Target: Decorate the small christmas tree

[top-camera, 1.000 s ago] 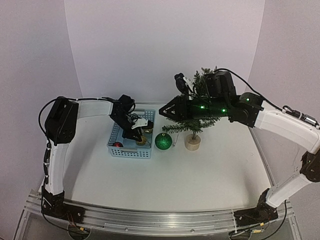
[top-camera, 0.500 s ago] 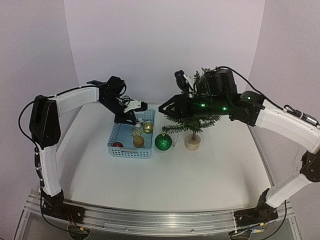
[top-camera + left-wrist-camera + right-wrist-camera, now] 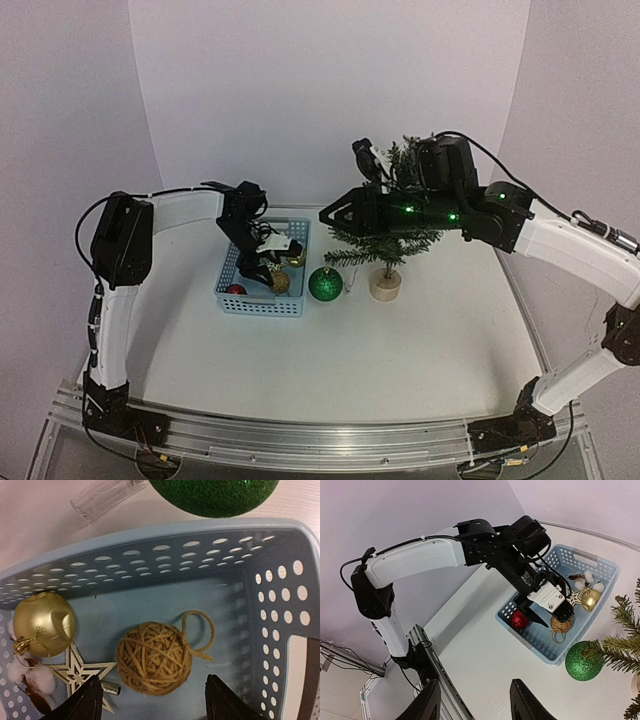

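The small christmas tree (image 3: 392, 205) stands on its round wooden base (image 3: 385, 285) at the back right; a branch shows in the right wrist view (image 3: 620, 645). My left gripper (image 3: 156, 700) is open inside the blue basket (image 3: 258, 305), its fingers to either side of a twine ball (image 3: 154, 658), also seen from above (image 3: 280, 282). It holds nothing. My right gripper (image 3: 325, 215) is open and empty, held high in front of the tree, its fingers (image 3: 427, 702) over the bare table.
The basket (image 3: 175, 555) also holds a gold ball (image 3: 44, 624), a pale star (image 3: 80, 672), cotton bits (image 3: 35, 677) and a red glitter ball (image 3: 519, 620). A green glitter ball (image 3: 326, 283) lies between basket and tree. A clear plastic piece (image 3: 102, 497) lies beside it.
My left gripper lifted out toward the back of the basket, then came down into it again over the twine ball. The right arm barely moved.
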`<act>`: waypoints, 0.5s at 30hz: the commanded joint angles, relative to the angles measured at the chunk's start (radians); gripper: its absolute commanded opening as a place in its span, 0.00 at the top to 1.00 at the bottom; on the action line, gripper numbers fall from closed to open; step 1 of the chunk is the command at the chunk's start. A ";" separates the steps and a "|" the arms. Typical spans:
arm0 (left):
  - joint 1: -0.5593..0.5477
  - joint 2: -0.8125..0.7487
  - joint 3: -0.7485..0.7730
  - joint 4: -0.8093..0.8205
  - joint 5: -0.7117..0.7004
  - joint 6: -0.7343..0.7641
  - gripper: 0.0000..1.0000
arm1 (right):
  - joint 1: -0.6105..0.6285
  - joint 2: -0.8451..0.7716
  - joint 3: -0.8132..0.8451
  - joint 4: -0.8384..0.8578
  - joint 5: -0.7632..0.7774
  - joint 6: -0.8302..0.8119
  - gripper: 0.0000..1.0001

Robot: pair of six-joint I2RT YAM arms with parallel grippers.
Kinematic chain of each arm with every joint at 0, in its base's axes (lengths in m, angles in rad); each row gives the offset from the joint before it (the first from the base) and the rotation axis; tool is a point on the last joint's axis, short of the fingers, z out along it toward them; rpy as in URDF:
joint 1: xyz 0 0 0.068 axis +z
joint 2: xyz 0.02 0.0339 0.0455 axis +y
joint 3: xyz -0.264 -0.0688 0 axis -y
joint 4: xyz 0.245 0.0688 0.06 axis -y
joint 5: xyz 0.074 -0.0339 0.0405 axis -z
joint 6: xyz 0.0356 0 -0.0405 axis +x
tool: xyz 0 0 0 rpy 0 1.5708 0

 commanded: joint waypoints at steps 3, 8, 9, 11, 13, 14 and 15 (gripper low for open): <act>-0.028 0.041 0.026 0.001 -0.011 0.080 0.31 | 0.002 -0.030 -0.001 0.030 -0.001 0.007 0.53; -0.039 0.076 0.028 0.013 -0.039 0.087 0.33 | 0.002 -0.028 0.002 0.028 -0.001 0.000 0.53; -0.040 0.080 0.024 0.015 -0.046 0.093 0.34 | 0.002 -0.029 0.001 0.028 0.000 -0.001 0.53; -0.042 0.086 0.012 0.019 -0.059 0.103 0.35 | 0.002 -0.032 -0.003 0.028 0.004 -0.002 0.53; -0.041 0.092 0.011 0.025 -0.066 0.106 0.40 | 0.002 -0.034 -0.005 0.028 0.006 -0.002 0.53; -0.041 0.094 0.013 0.026 -0.068 0.105 0.42 | 0.002 -0.034 -0.005 0.028 0.007 -0.002 0.53; -0.040 0.096 0.016 0.026 -0.069 0.103 0.45 | 0.002 -0.035 -0.006 0.028 0.008 -0.002 0.53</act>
